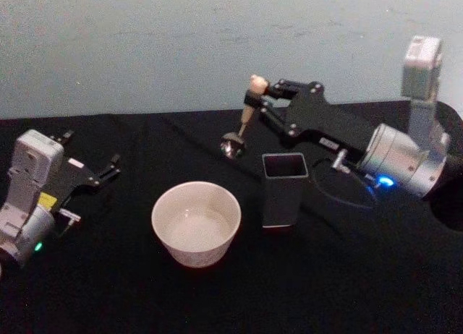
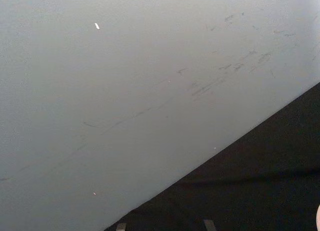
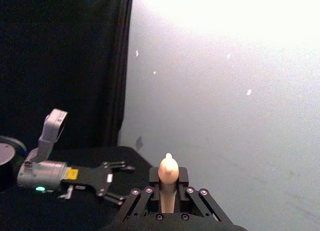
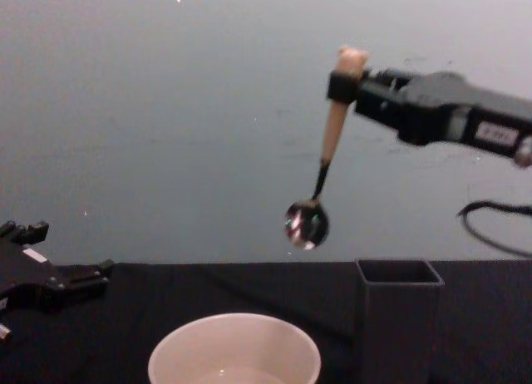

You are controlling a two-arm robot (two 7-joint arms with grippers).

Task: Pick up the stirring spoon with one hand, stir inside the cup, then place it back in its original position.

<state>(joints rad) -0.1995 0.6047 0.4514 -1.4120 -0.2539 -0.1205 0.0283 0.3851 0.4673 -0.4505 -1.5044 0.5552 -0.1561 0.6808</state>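
Observation:
My right gripper (image 1: 253,97) is shut on the beige handle of the stirring spoon (image 1: 246,118), just under its knob. The spoon (image 4: 335,126) hangs nearly upright in the air, its shiny bowl pointing down, well above the table. It is above and behind the gap between the cream-white cup (image 4: 234,351) and the dark grey square holder (image 4: 399,317). In the head view the cup (image 1: 196,222) stands left of the holder (image 1: 283,188). The right wrist view looks down on the spoon's knob (image 3: 168,170) between the fingers. My left gripper (image 1: 108,168) rests open at the table's left, holding nothing.
A black cloth (image 1: 325,276) covers the table, and a pale wall (image 1: 145,45) rises right behind it. A dark cable (image 1: 347,193) hangs in a loop from the right arm, to the right of the holder. The left arm's body (image 1: 29,197) lies near the left edge.

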